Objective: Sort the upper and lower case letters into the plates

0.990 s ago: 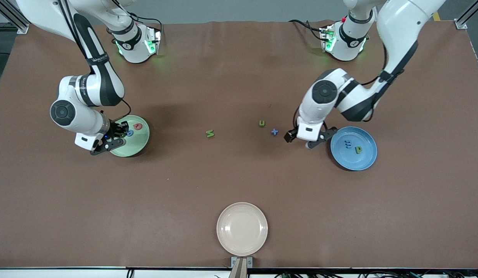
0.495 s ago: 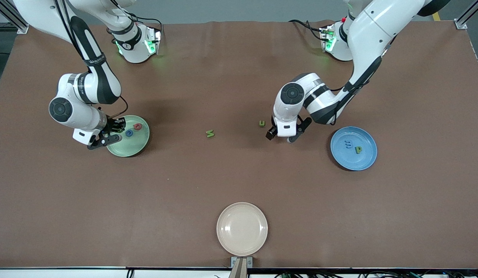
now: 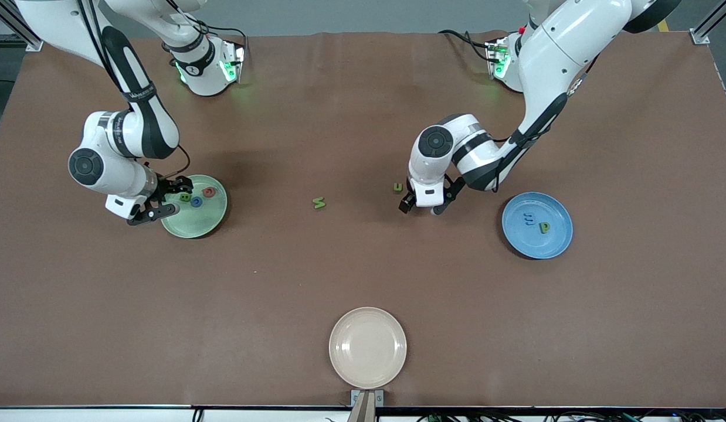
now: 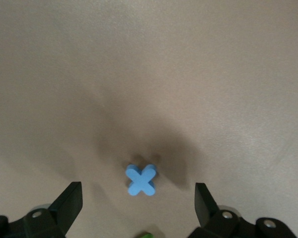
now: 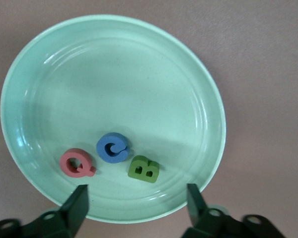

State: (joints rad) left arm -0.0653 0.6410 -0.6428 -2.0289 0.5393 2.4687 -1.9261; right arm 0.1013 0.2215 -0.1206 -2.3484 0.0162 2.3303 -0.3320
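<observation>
Newly dropped green "B" beside blue "C".

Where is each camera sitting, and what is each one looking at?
Front view: high across the table, facing both arms; shows the left gripper over the table, the right gripper over the light green plate, and the blue plate.
Left wrist view: on the left arm's wrist, looking down at the blue X; open fingers show.
Right wrist view: on the right arm's wrist, looking down at the light green plate; open fingers show.
Shared: front and right wrist views show the green plate's red Q, blue C, green B.
</observation>
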